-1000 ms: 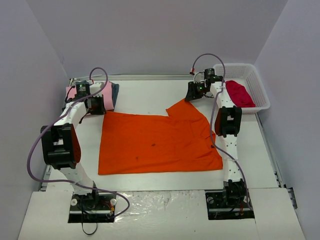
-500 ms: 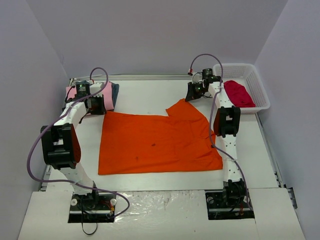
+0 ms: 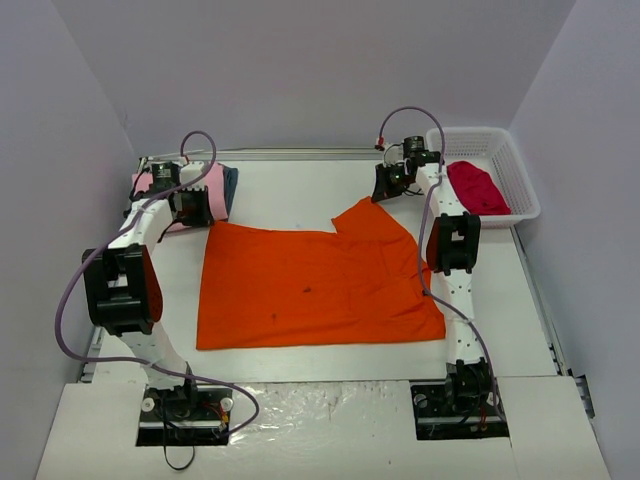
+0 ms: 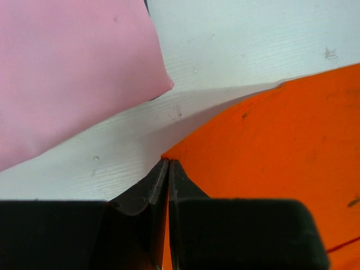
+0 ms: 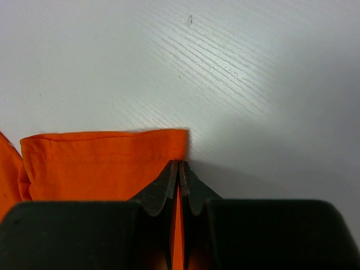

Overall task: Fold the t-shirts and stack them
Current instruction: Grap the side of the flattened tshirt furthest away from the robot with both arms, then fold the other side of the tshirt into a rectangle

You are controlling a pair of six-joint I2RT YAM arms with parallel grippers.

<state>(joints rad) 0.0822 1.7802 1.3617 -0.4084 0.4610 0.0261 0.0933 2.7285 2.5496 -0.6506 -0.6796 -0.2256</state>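
On the table (image 3: 300, 190), your orange t-shirt (image 3: 310, 285) lies spread flat in the middle, not yet folded. In the far left corner a pink t-shirt (image 3: 212, 190) sits folded on a dark blue-grey t-shirt (image 3: 232, 185), so two look done. A crimson t-shirt (image 3: 478, 188) waits in the white basket (image 3: 520, 175). Your left gripper (image 4: 169, 163) is clamped on the orange shirt's far-left corner, and your right gripper (image 5: 179, 164) pinches its sleeve hem.

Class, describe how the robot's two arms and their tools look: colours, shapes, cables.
The left arm and right arm have white links joined by boxy black joint housings; the left shows an orange-red side panel. A lilac-grey cable loops along each. The left tool and right tool have matte black fingers tapering to thin wedge tips.
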